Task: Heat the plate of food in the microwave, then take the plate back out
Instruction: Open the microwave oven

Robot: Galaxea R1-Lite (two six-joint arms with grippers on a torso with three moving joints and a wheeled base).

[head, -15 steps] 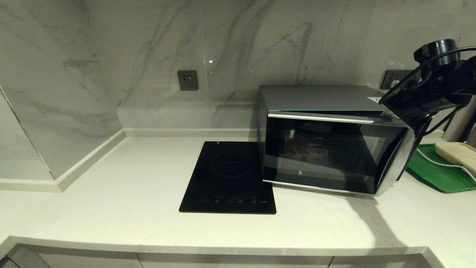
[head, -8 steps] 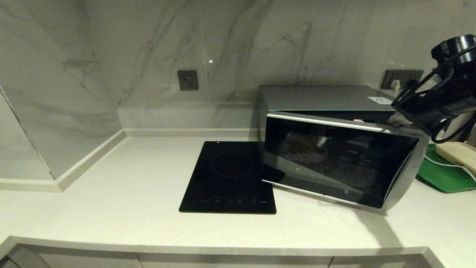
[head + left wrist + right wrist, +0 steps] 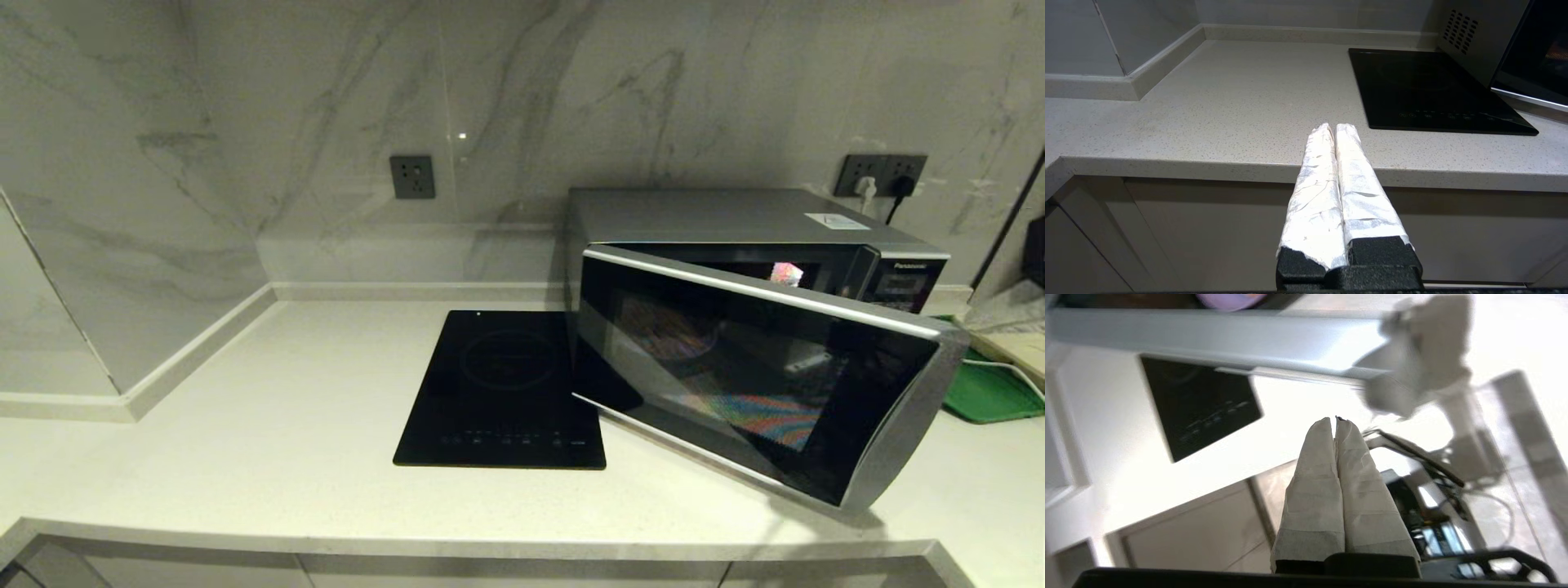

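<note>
The silver-grey microwave [image 3: 718,214] stands at the back right of the counter. Its dark glass door [image 3: 759,376], hinged on the left, is swung partly open toward the counter's front. The plate of food [image 3: 665,331] shows dimly through the door glass, inside the oven. In the right wrist view a lilac sliver of the plate [image 3: 1231,298] shows beyond the door's silver edge [image 3: 1208,335]. My right gripper [image 3: 1336,419] is shut and empty, off the door and at the right edge of the head view. My left gripper [image 3: 1331,126] is shut and empty, parked in front of the counter's edge.
A flat black induction hob [image 3: 502,392] lies just left of the microwave. A green tray [image 3: 988,392] with a cream rectangular object [image 3: 1020,347] sits at the far right. Wall sockets [image 3: 412,176] are on the marble back wall.
The microwave door has swung further open toward the counter's front. My right arm has drawn away to the right edge of the head view.
</note>
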